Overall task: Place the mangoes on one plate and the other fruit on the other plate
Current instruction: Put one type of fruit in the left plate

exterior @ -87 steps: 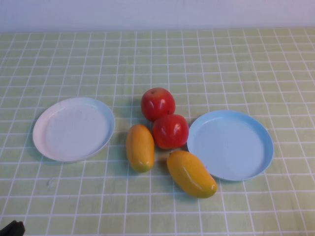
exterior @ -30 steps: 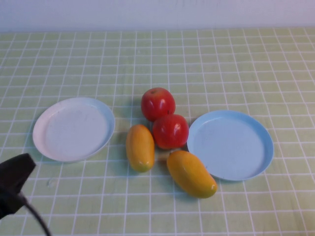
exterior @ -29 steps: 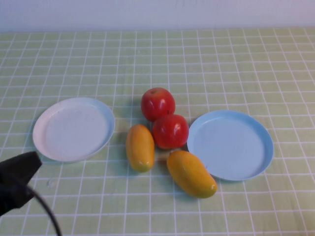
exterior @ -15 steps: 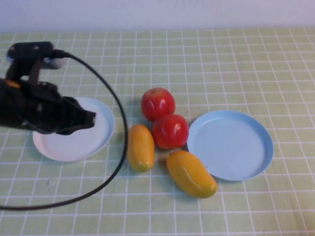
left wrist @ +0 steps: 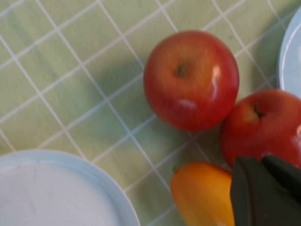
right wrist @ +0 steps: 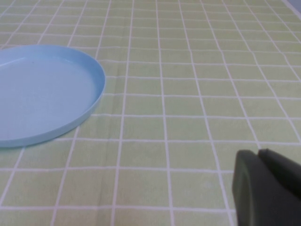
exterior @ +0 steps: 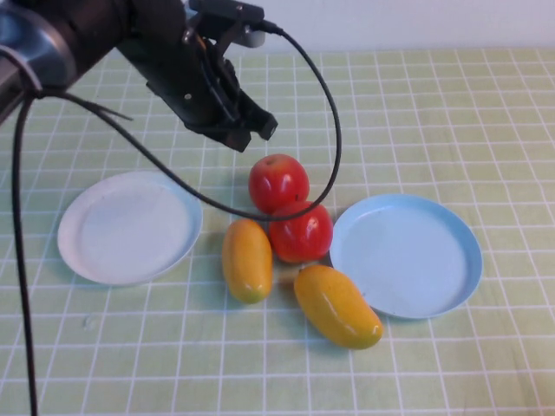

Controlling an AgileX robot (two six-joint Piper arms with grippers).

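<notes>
Left end effector (exterior: pixel 260 128), closed and empty, hovers above touching apples (exterior: pixel 278 183); mangoes (exterior: pixel 247 260) adjacent.

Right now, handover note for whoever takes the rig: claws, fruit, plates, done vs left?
Left claw: in the air just beyond the far red apple, carrying nothing; fingers look shut in the left wrist view.
Right claw: off to the side, low over bare tablecloth past the light blue plate, fingers shut, empty.
Fruit: both apples, near one, and both mangoes sit clustered on the cloth between the plates.
White plate on the left and the light blue plate on the right hold nothing.
Done: nothing placed.
Left: mangoes onto one plate, apples onto the other.
</notes>
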